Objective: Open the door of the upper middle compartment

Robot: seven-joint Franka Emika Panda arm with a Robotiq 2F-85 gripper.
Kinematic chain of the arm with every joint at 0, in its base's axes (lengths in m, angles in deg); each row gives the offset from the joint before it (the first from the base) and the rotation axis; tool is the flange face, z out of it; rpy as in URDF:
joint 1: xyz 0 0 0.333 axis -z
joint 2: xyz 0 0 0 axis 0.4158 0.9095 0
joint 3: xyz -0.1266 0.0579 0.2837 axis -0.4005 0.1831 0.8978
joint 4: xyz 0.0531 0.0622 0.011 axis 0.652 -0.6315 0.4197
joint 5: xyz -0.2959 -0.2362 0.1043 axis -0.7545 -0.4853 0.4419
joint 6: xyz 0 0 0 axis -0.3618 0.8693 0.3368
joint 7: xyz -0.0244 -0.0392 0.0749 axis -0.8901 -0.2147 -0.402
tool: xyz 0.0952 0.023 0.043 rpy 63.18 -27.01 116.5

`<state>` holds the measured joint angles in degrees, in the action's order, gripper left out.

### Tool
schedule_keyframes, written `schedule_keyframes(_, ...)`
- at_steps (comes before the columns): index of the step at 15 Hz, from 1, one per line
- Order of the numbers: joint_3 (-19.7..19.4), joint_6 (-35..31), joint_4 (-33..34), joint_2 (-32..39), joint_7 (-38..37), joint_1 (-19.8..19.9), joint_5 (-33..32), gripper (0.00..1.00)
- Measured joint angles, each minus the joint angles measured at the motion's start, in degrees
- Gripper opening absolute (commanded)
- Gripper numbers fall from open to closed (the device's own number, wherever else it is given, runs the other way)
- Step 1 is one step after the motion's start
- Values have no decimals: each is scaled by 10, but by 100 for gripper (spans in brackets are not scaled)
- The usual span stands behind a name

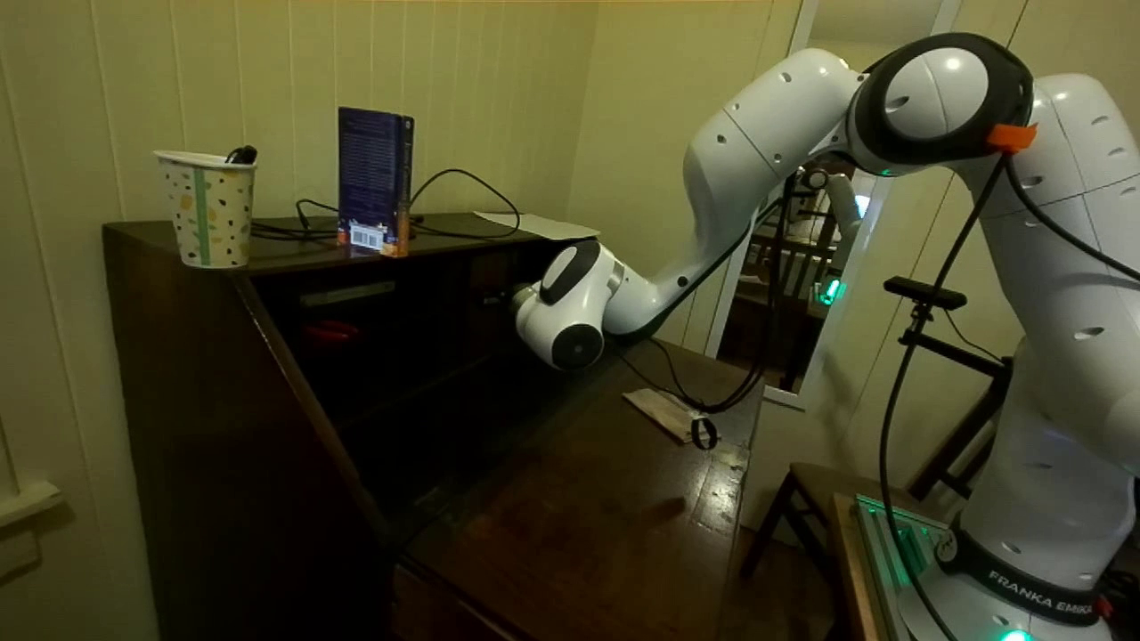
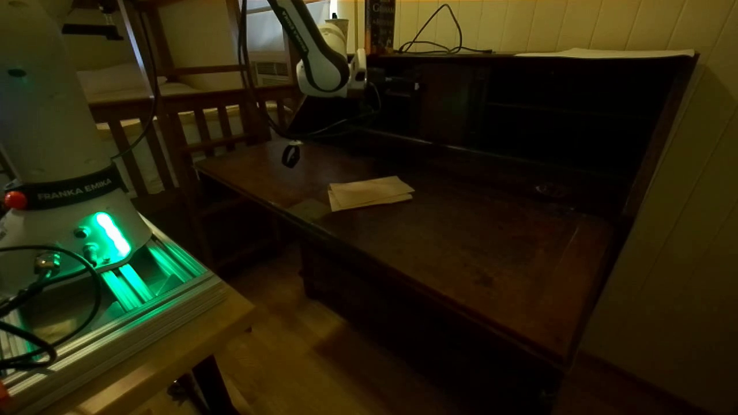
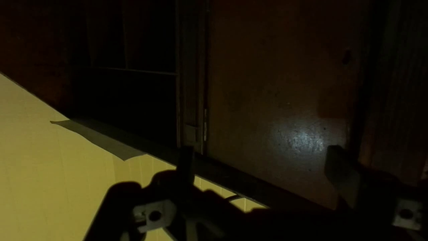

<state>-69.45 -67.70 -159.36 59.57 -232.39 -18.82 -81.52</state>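
Two jaws, spread wide, facing one compartment door [image 3: 264, 73]; atop desk [image 1: 579, 534]: one cup [image 1: 211, 215], one book [image 1: 370, 174].

White arm [image 1: 926, 102] arched, wrist [image 1: 570, 307] low, tool [image 3: 260, 156] spread wide

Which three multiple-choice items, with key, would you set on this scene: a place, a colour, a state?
1. Where does the book stand?
A) on the chair; B) on top of the desk; C) on the floor
2. Which colour is the light on the robot's base?
A) red; B) purple; C) green
3. How is the pincer?
A) open; B) shut; C) clamped on the book

1 B: an exterior view shows it upright there.
2 C: an exterior view shows it glowing green.
3 A: the wrist view shows its fingers apart, the door visible beyond.
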Motion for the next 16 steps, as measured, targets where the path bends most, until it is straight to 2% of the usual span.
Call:
schedule_keyframes(5, -1, -36, 24, 10, -10, 11, -24, 100)
schedule_keyframes(16, -2, -65, 61, 23, -10, 15, -46, 100)
